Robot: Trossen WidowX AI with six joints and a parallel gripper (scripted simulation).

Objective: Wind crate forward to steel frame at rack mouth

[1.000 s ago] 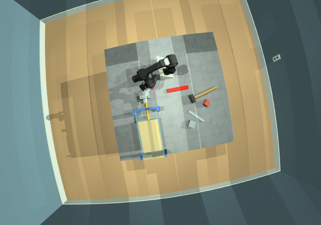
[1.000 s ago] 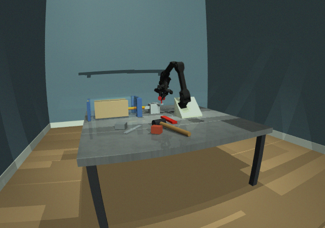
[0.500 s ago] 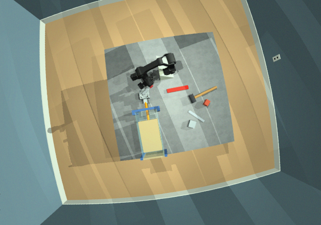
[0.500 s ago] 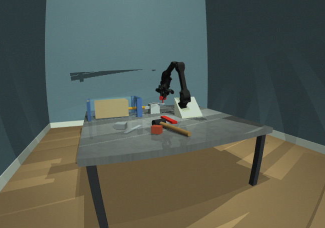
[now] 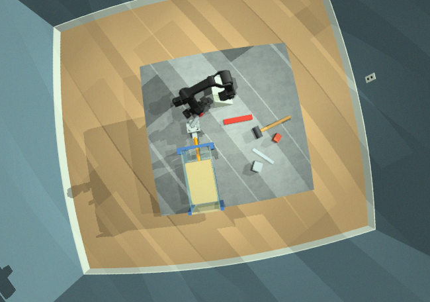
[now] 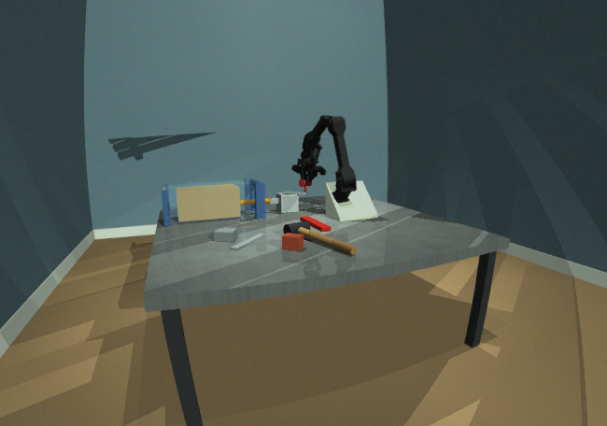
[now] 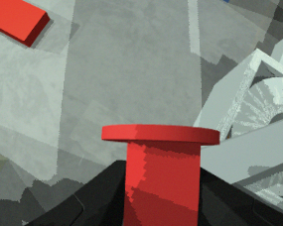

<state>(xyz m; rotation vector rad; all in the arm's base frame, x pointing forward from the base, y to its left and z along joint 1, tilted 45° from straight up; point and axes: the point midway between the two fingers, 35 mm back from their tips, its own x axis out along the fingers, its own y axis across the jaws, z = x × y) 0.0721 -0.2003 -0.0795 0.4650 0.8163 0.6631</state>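
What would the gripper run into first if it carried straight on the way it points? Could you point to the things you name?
Beyond the red knob (image 5: 201, 114) (image 6: 302, 182) (image 7: 162, 183) already in the gripper (image 5: 200, 114) (image 6: 303, 181) (image 7: 155, 171), probably the handle's grey crank arm (image 5: 194, 122) (image 6: 293, 192) (image 7: 248, 154), though depth is unclear.

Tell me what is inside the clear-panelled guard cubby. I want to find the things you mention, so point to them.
Inside the clear-panelled guard cubby with blue end frames (image 5: 213, 156) (image 6: 261, 200) sits a tan box-shaped crate (image 5: 201, 181) (image 6: 208, 202), with an orange rod (image 5: 196, 142) (image 6: 247, 202) running to its front. Whatever lies beneath the crate is covered.
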